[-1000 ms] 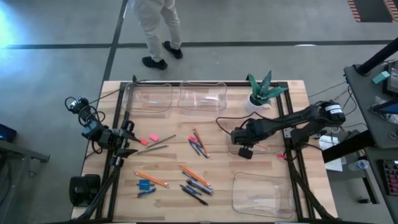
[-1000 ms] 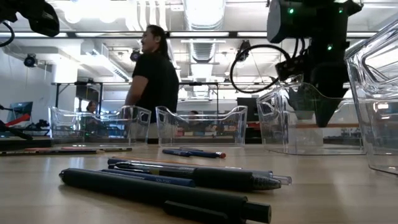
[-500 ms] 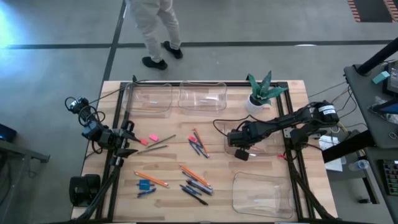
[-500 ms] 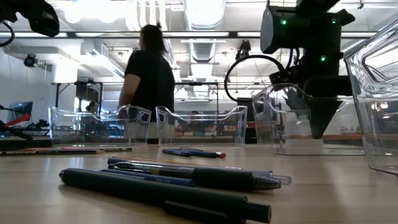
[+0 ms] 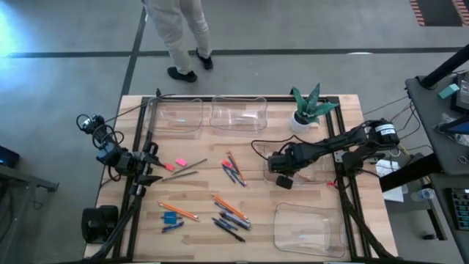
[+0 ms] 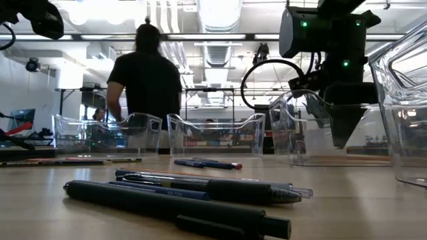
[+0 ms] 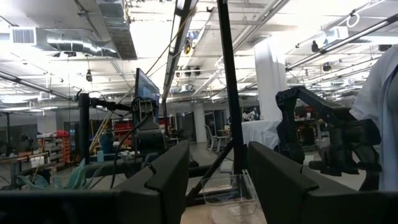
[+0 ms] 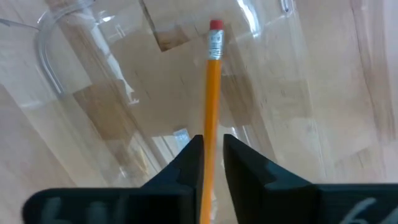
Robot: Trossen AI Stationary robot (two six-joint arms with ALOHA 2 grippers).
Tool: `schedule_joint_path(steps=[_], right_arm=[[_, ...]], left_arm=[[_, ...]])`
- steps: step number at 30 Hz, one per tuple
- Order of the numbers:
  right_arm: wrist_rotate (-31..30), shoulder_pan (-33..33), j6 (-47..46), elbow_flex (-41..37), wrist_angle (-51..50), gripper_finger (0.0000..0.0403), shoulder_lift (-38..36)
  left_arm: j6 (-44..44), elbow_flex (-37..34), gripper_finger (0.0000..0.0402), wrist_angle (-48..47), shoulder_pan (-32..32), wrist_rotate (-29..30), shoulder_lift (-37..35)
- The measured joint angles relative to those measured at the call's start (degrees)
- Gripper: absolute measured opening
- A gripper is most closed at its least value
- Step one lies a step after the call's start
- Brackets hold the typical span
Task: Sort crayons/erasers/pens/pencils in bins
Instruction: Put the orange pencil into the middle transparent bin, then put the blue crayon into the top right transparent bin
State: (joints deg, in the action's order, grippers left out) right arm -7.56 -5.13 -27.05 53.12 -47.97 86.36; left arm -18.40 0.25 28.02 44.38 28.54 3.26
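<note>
My right gripper [image 5: 282, 174] hangs over the clear bin [image 5: 311, 170] at the table's right side, opening around an orange pencil [image 8: 211, 93]. It shows in the low view [image 6: 341, 137] with its fingers pointing down. My left gripper [image 7: 217, 180] waits open at the table's left edge [image 5: 149, 165], touching nothing. Pink erasers [image 5: 179, 162], wood-coloured pencils [image 5: 183, 173], orange pencils [image 5: 179, 211], pens [image 5: 231, 224] and a blue eraser [image 5: 171, 218] lie flat on the table. My right gripper has the orange pencil's shaft [image 8: 209, 140] between its two parting fingers. The pencil runs out ahead along the fingers, its pink eraser end [image 8: 215, 25] leading down into the bin. I cannot tell whether that end touches the bin's floor.
Two clear bins [image 5: 176, 116] [image 5: 238, 114] stand at the far edge and one [image 5: 308, 229] at the near right. A potted plant [image 5: 308, 110] stands at the far right. A person [image 6: 143, 87] walks behind the table.
My right gripper has gone a little toward the table's left edge and down over the bin, and is now opening to let go of the pencil. The person behind the table has turned and walked on.
</note>
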Motion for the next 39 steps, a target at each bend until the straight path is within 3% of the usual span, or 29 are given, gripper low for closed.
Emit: schedule_joint_path(steps=[5,8,13,17,24,31,39], right_arm=[[0.0,0.0,-0.9,0.2,-0.8,0.0108,-0.1],[-0.2,0.2,-3.5,2.3,-6.3,0.0123,-0.1],[-3.6,0.1,-6.0,9.5,-17.3,0.0127,-0.1],[-6.0,0.2,-7.9,16.8,-19.9,0.0127,-0.1],[-9.4,0.3,-21.2,26.7,-8.9,0.0122,0.0],[-9.1,0.3,-24.4,25.8,9.7,0.0114,1.0],[-8.4,0.2,-32.4,27.8,11.1,0.0114,8.9]], left_arm=[[0.0,0.0,0.0153,0.0,0.0,0.0,0.0],[0.0,0.0,0.0153,0.0,0.0,0.0,0.0],[0.0,0.0,0.0153,0.0,0.0,0.0,0.0],[0.0,0.0,0.0153,0.0,0.0,0.0,0.0],[0.0,0.0,0.0153,0.0,0.0,0.0,0.0],[0.0,0.0,0.0153,0.0,0.0,0.0,0.0],[0.0,0.0,0.0153,0.0,0.0,0.0,0.0]])
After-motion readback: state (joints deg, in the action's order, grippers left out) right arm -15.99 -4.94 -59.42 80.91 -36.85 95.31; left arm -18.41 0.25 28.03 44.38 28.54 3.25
